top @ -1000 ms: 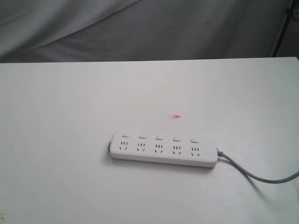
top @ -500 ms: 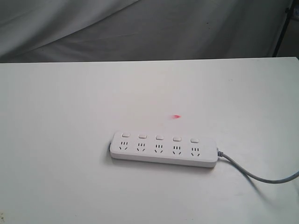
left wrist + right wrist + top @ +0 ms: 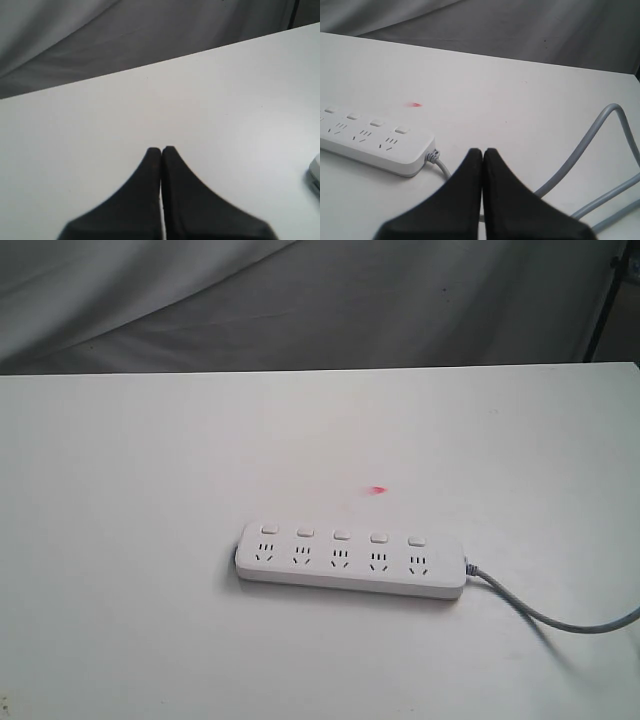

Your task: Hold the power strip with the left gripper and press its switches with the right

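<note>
Left claw point(image 3: 161, 149) is hovering with tips pressed together, pinching nothing, over bare white desk point(image 3: 150, 490). Right claw point(image 3: 483, 150) is likewise hanging closed and empty near the grey cord point(image 3: 580, 150) end of the power strip point(image 3: 350, 560), not touching it. Strip is lying flat on the desk, switches facing up, small red mark point(image 3: 377, 490) sitting just behind it.

Power strip point(image 3: 350, 560): white plastic, smooth, faintly glossy. Cord point(image 3: 560, 618) at its end: grey, matt. Table point(image 3: 150, 490) under it: white, matt, smooth. Cloth point(image 3: 300, 300) beyond it: grey, creased.
</note>
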`<state>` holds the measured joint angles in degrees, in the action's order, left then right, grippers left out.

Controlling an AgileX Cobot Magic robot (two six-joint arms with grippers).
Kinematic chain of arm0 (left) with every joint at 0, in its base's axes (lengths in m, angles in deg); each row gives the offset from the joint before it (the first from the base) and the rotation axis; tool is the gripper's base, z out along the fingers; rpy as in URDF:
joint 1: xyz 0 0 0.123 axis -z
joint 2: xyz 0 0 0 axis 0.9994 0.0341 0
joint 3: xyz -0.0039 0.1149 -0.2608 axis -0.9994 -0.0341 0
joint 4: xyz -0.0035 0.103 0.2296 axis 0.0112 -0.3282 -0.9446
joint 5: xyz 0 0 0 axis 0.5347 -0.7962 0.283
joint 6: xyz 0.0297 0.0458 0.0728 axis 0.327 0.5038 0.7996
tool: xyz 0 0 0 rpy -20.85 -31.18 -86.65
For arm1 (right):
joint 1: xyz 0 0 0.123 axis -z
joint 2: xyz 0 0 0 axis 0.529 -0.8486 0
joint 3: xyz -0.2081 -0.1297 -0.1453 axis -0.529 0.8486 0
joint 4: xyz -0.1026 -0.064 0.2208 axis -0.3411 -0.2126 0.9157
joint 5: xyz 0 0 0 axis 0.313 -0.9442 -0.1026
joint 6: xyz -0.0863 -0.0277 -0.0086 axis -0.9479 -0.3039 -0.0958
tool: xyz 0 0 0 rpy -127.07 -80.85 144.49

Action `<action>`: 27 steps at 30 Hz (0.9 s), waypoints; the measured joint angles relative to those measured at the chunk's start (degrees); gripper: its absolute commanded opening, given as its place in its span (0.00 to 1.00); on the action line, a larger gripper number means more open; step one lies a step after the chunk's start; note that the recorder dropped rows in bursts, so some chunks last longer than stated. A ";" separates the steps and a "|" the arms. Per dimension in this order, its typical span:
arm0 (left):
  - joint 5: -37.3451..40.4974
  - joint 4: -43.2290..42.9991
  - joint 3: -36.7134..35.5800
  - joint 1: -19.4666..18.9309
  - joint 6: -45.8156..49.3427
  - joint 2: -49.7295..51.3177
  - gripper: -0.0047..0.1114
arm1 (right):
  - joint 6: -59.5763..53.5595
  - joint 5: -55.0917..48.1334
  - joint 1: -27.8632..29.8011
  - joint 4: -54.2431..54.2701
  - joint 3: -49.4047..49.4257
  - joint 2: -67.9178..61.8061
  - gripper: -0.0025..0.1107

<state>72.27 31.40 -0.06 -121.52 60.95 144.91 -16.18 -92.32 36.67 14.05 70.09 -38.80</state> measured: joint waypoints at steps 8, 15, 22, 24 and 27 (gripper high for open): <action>8.60 -11.11 0.00 -3.97 0.12 3.75 0.04 | 0.00 0.00 0.00 0.00 0.00 0.00 0.02; 12.25 -24.16 2.37 -3.97 0.12 3.75 0.04 | 0.00 0.00 0.00 0.00 0.00 0.00 0.02; 17.92 -27.21 6.27 -4.09 0.23 3.75 0.04 | 0.00 0.00 0.00 0.00 0.00 0.00 0.02; 19.71 -27.25 7.84 -4.09 0.32 3.75 0.04 | 0.00 0.00 0.00 0.00 0.00 0.00 0.02; 20.20 -27.97 10.14 -4.09 0.32 3.75 0.04 | 0.00 0.00 0.00 0.00 0.00 0.00 0.02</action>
<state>92.48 3.44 10.09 -125.61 61.27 148.66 -16.18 -92.32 36.67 14.05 70.09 -38.80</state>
